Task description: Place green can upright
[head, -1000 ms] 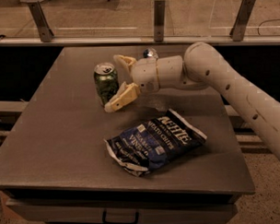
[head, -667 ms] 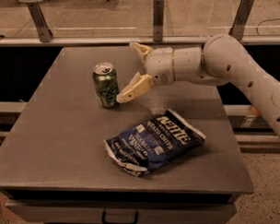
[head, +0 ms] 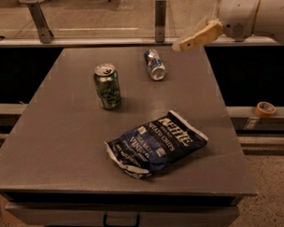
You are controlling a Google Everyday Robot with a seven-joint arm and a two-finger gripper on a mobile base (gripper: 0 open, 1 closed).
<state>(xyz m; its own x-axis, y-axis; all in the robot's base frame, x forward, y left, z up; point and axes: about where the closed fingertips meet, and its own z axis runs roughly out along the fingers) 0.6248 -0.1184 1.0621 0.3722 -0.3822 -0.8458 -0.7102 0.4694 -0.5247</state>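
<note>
The green can (head: 107, 86) stands upright on the dark grey table (head: 63, 137), left of the middle, its silver top with the pull tab facing up. My gripper (head: 200, 25) is at the top right, raised above the table's far right corner and well away from the can. It is open and holds nothing. One tan finger (head: 195, 38) shows; the other is cut off by the top edge.
A blue-and-silver can (head: 154, 64) lies on its side at the back of the table. A dark blue chip bag (head: 154, 144) lies crumpled near the front. A roll of tape (head: 265, 108) sits on a ledge at the right. A railing runs behind the table.
My gripper has moved up and to the right, away from the green can. The can stays upright where it stood.
</note>
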